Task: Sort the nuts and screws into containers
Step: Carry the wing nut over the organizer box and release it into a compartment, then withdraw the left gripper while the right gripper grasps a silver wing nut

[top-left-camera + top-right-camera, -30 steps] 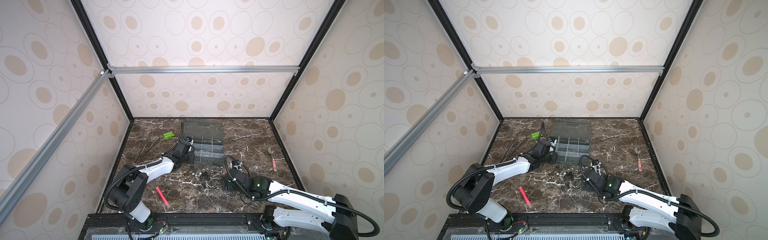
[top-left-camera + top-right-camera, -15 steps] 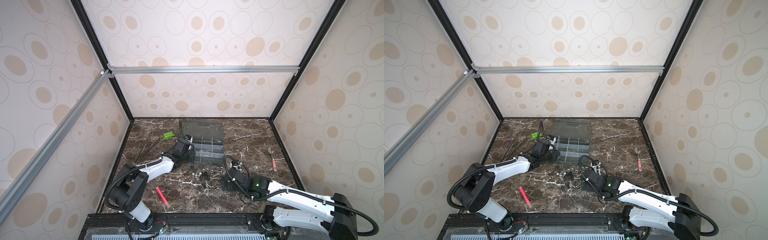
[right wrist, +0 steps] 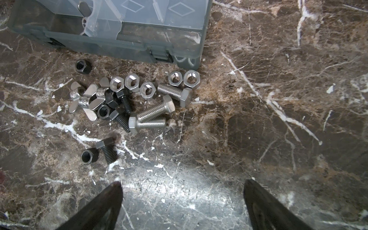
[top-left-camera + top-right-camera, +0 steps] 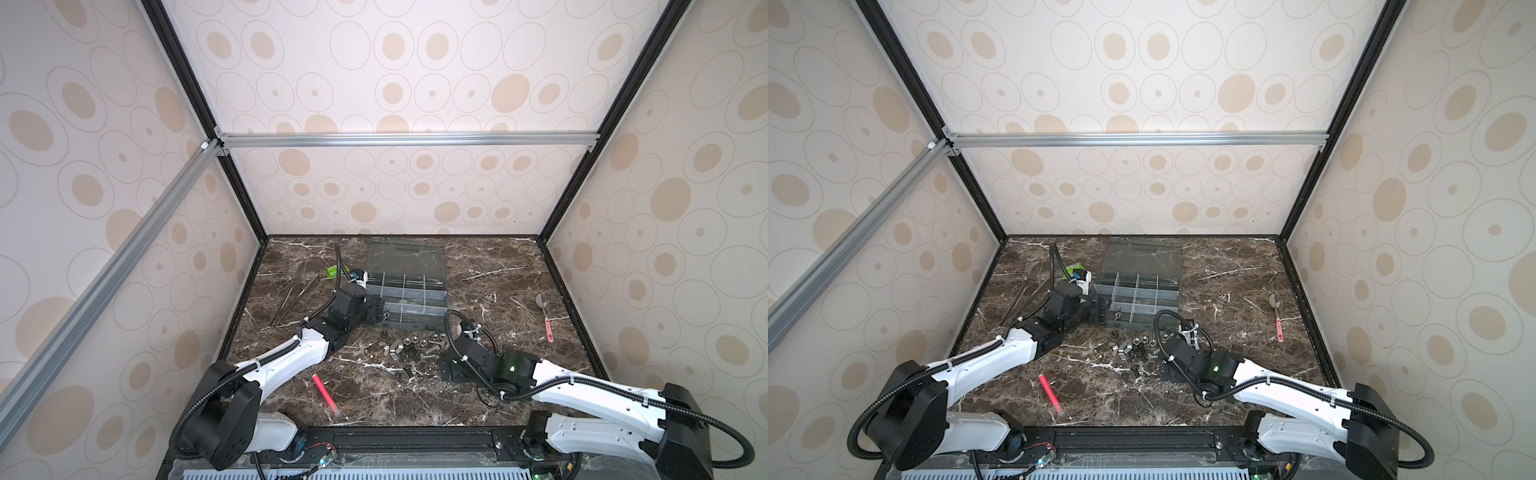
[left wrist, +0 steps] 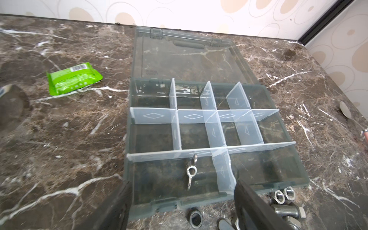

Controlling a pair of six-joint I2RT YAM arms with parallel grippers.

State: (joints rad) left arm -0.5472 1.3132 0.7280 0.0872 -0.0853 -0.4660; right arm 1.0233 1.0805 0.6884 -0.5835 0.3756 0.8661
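Left wrist view has the left pincer standing open and empty at the near edge of the organiser box, with a single silver wing nut lying free on the floor of the compartment just beyond its fingertips. One finger sits close by the box's outer wall and the other close by a translucent divider; whether either touches I cannot tell, so a careless pull-away could, I judge, hook the divider out of its slot or shove the light box, and the box would then plough into the loose nuts lying against its front, right beside that finger. The right pincer is likewise spread wide with nothing in it, low over bare worktop, and the unsorted heap lies ahead of it and off to one finger's side: silver screws crossed over each other, black screws tangled with wing nuts. Closing on that tangle risks lifting two kinds at once or flicking a round piece away across the worktop, and a mixed grab dropped in with the lone wing nut would spoil the sort. Both pincers flank the same heap, so reaching for it together invites a clash.
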